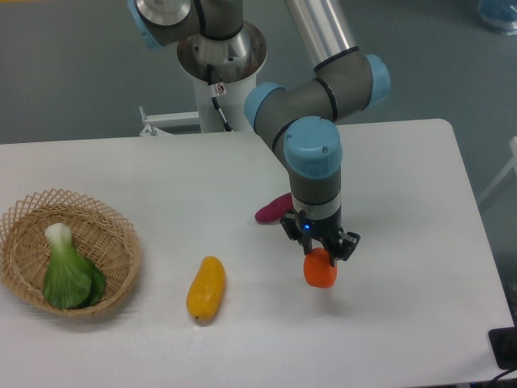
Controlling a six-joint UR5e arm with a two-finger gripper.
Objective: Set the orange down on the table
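1. We see the gripper (321, 260) pointing straight down over the right half of the white tabletop (404, 186), its fingers (335, 249) closed around the top of the orange (321, 269).
2. The orange hangs below the fingers, with most of its round red-orange body showing beneath them.
3. The orange is held clear of the tabletop; a faint shadow lies close to its lower right.
4. A small blue light glows on the gripper body just above the fruit.
5. The arm (313, 153) comes down from the upper middle, grey with light-blue joint caps, and its last segment stands upright over the orange.
6. Just behind and to the left of the gripper we see a purple oblong vegetable (275, 208) lying on the tabletop, partly hidden by the arm.
7. Further left and nearer the camera lies a yellow-orange, mango-shaped fruit (206, 288), well apart from the orange.
8. At the far left edge sits a woven wicker basket (121, 242), and inside it we see a leafy green vegetable with a white stalk (68, 269).
9. The robot's base (221, 56) stands behind the tabletop's far edge.
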